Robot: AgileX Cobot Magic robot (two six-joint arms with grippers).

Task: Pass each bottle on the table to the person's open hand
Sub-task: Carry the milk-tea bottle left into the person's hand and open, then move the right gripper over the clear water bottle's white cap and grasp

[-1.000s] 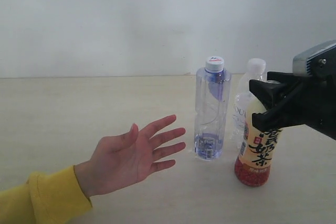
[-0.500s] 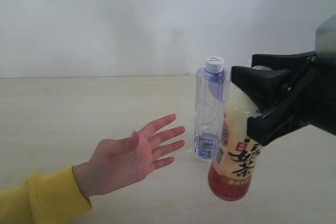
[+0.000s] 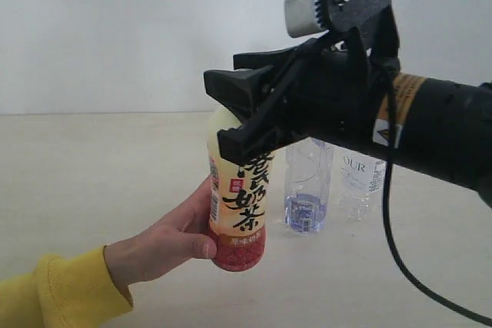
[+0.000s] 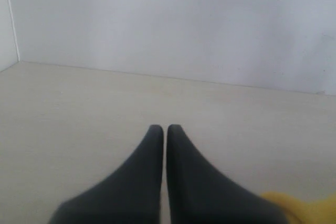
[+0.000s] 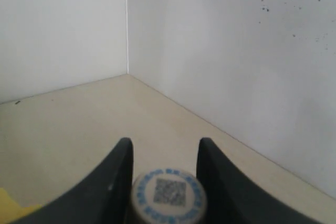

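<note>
Handover moment: black right gripper (image 3: 219,113) reaches across to left of centre and clamps its two fingers on the neck of the cream-yellow plastic tea bottle (image 3: 238,205) with red base and black characters, holding it upright. In the right wrist view the bottle's round cap (image 5: 168,195), printed with a code, sits between the fingers. Person's hand (image 3: 173,240), in a yellow sleeve (image 3: 54,293), wraps the tea bottle's lower part from the left, thumb on the red base. The base is clear of the pale beige wood-grain table (image 3: 92,167). Tall clear blue-tinted plastic bottle (image 3: 307,193) and smaller clear labelled bottle (image 3: 360,182) stand side by side farther back on the right, tops hidden behind the arm. Left gripper (image 4: 164,129) has its fingers pressed together on nothing, with bare table beyond.
</note>
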